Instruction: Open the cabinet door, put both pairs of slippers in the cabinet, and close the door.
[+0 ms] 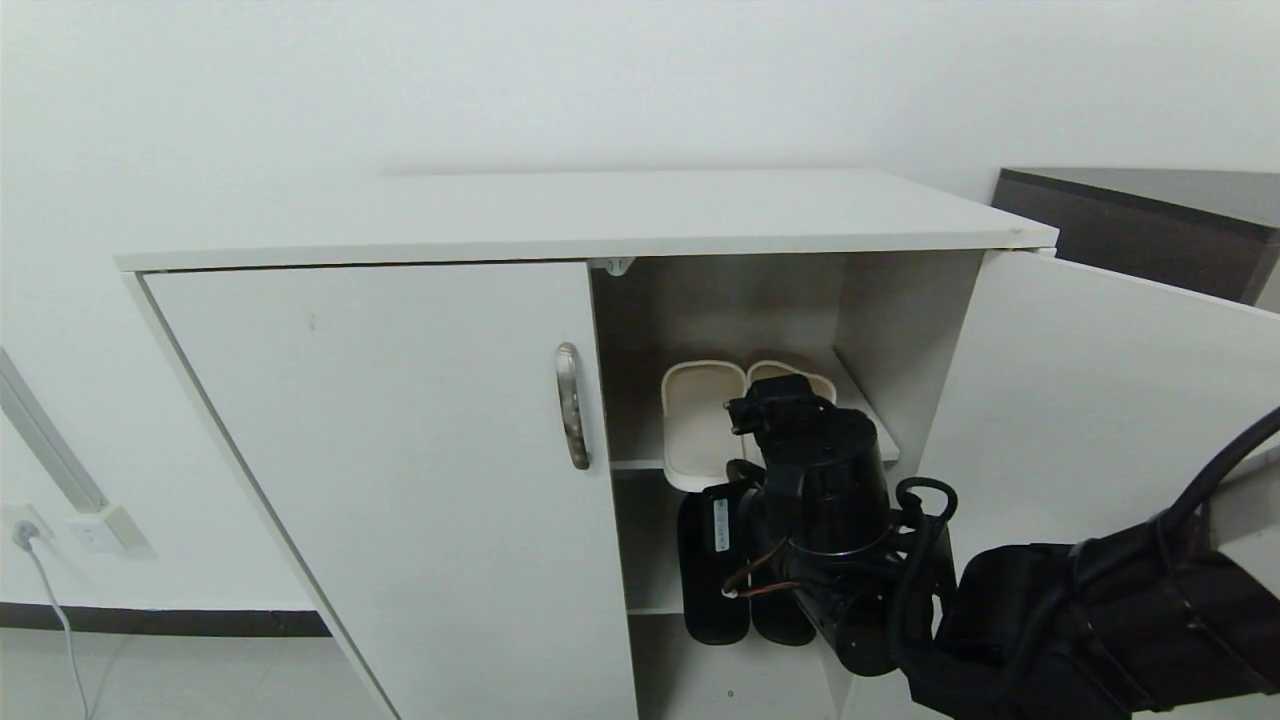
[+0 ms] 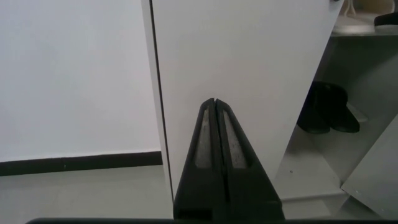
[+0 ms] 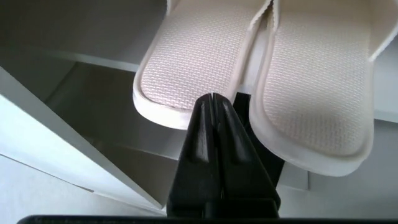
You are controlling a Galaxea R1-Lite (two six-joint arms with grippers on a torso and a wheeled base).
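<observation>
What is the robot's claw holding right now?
Nothing. The left claw and right claw are shut and empty; the right one sits by the white slippers.

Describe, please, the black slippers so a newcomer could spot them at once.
Find the white cabinet with its right door open. Inside lie two pairs of slippers, one above the other. The black slippers are the dark pair, on the shelf beneath the cream pair.

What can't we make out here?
1. Black slippers: head view, the right arm covers most of the right-hand one.
2. White slippers: head view, the same arm hides the right one's heel.
3. Open door: head view, the picture edge cuts it off; its outer face is turned away.
</observation>
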